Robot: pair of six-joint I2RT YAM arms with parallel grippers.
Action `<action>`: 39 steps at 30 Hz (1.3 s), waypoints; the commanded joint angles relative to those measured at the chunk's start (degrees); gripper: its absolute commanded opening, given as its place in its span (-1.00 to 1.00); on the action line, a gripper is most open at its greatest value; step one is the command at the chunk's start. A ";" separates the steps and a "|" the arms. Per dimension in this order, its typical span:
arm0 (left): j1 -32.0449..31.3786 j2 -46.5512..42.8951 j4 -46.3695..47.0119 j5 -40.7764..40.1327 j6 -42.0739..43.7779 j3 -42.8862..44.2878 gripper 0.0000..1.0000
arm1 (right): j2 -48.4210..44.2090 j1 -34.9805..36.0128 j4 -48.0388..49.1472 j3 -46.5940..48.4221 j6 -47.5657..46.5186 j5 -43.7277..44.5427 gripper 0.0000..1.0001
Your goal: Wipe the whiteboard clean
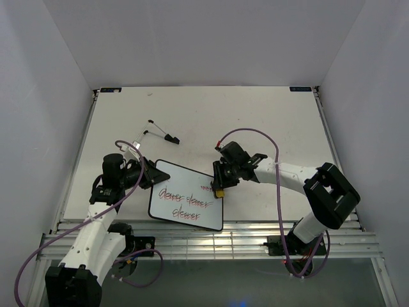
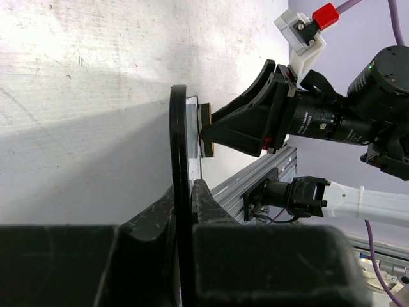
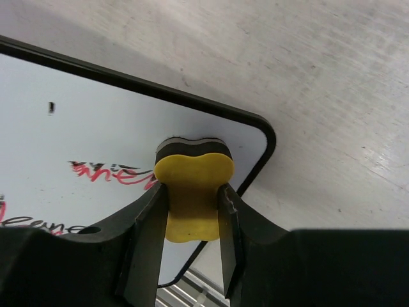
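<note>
Top external: left gripper point(image 1: 152, 174) pinches the whiteboard point(image 1: 186, 203) by its left rim. Right gripper point(image 1: 220, 184) grasps a yellow eraser point(image 1: 219, 192) at its far right corner. Open surface point(image 1: 211, 115) lies beyond.

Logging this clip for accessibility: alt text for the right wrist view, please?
The right gripper holds a yellow eraser against the whiteboard near its rounded corner. Red-and-black handwriting shows to the eraser's left; the pale table lies beyond.

Whiteboard point(image 3: 96, 128) glossy smooth; eraser point(image 3: 192, 192) matt yellow foam; table point(image 3: 319, 77) scuffed matt.
</note>
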 commanded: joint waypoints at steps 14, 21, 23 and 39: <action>-0.41 -5.36 6.64 -2.28 -2.27 -3.45 -1.00 | 4.33 9.53 6.30 14.06 2.78 0.68 -0.56; -0.41 -4.57 5.33 -2.98 -2.97 -3.80 -1.00 | 3.54 7.51 6.48 8.63 1.90 4.03 -0.56; -0.32 -4.74 5.06 -3.42 -3.23 -3.89 -1.00 | 2.75 6.28 7.44 6.51 1.73 4.04 -0.56; -0.41 -5.27 4.27 -4.65 -3.41 -4.07 -1.00 | 2.22 -0.32 7.62 -2.65 -1.26 -1.76 -0.56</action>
